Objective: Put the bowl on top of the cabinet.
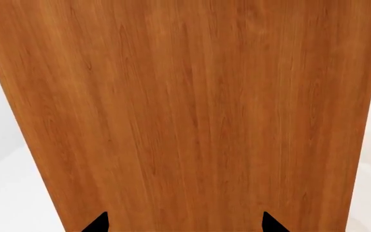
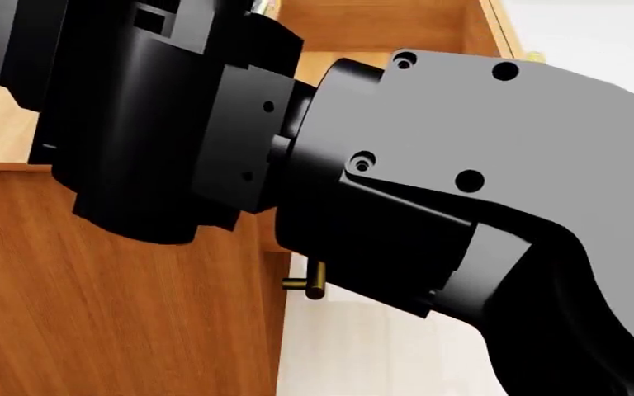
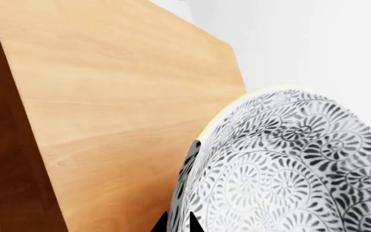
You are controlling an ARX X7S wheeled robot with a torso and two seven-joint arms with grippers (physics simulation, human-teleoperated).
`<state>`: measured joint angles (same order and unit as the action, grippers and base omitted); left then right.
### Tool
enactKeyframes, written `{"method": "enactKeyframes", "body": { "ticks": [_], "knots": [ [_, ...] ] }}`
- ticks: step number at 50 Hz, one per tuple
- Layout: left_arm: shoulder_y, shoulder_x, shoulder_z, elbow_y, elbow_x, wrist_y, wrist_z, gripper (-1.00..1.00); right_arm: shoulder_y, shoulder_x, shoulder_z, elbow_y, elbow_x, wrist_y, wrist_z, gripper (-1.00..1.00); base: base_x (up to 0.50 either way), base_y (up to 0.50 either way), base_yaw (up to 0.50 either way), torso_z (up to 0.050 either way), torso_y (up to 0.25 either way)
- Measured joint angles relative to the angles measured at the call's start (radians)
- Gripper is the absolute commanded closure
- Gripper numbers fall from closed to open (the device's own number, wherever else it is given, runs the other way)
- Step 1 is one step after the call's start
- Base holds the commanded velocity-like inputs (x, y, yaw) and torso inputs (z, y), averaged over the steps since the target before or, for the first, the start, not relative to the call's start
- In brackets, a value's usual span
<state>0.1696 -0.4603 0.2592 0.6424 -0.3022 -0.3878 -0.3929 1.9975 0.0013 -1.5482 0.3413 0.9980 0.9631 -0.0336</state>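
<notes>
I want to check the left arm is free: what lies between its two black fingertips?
Only the orange-brown wood-grain cabinet behind them; the left wrist view shows nothing held between the left gripper fingertips.

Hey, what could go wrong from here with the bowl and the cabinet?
1. The right gripper pinches the bowl only at its rim, and the bowl looks tilted; it may slip or swing.
2. In the right wrist view the bowl sits past the edge of the cabinet top; released here, it would likely fall.
3. The right arm blocks most of the head view, so judging placement is hard.
</notes>
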Motion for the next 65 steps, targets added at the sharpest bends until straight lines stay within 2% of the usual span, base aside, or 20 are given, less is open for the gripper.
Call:
{"method": "enactKeyframes", "body": {
  "ticks": [2,3,39,54,65],
  "knots": [
    [0.000,-0.001,0.000,0.001,-0.001,0.000,0.000,-1.00,0.000,0.000,0.000,-0.003,-0.001,0.002,0.000,1.00,0.00,0.00,0.00,0.000,0.000],
    [0.001,-0.001,0.000,0.001,-0.001,0.000,-0.001,-1.00,0.001,0.000,0.000,-0.004,-0.002,0.004,0.000,-1.00,0.00,0.00,0.00,0.000,0.000],
    [0.004,-0.008,0.019,0.005,0.007,0.007,-0.006,-1.00,0.027,-0.001,0.008,-0.027,-0.084,0.042,-0.005,-1.00,0.00,0.00,0.00,0.000,0.000],
    [0.003,-0.010,0.023,-0.002,0.006,0.010,-0.007,-1.00,0.104,-0.001,0.006,-0.059,0.004,0.072,0.032,-1.00,0.00,0.00,0.00,0.000,0.000],
    [-0.018,-0.001,0.030,-0.040,0.004,0.006,-0.004,-1.00,0.234,0.001,0.029,-0.109,0.150,0.132,0.120,-1.00,0.00,0.00,0.00,0.000,0.000]
  ]
}}
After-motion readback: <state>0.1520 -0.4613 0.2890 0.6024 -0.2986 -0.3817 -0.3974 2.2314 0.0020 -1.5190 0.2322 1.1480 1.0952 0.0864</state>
